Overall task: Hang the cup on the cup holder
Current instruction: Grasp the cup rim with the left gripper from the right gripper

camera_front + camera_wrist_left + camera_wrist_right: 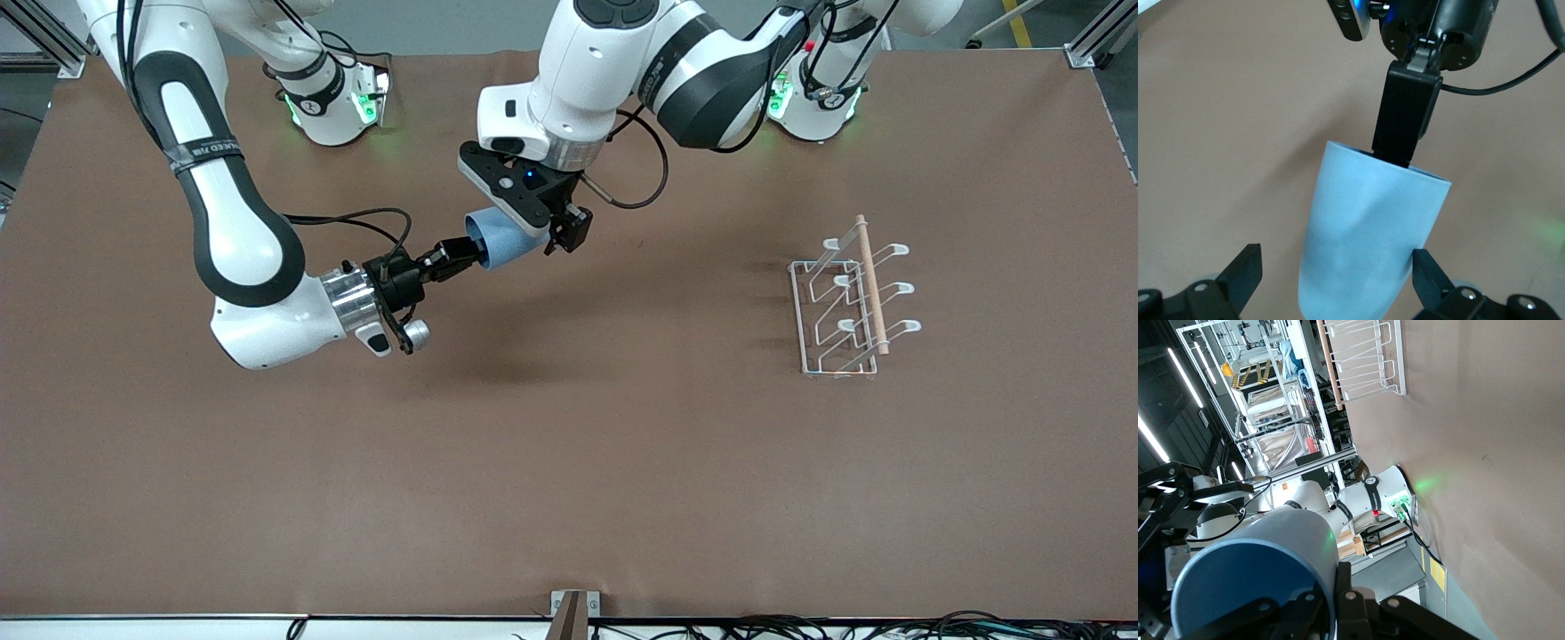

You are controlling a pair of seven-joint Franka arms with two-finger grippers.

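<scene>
The cup is hanging midair, its rim pinched by the right gripper; the left gripper is straddling it, fingers spread, one touching.

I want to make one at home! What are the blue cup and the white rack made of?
The cup looks like matte plastic: smooth, light blue, no shine, held up in the right end effector. The rack looks like thin white-coated metal wire, with a pale wooden rod along its top.

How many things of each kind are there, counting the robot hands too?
Cup: 1
Cup holder: 1
Robot hands: 2, the left gripper and the right gripper, both at the cup
Total: 4
</scene>
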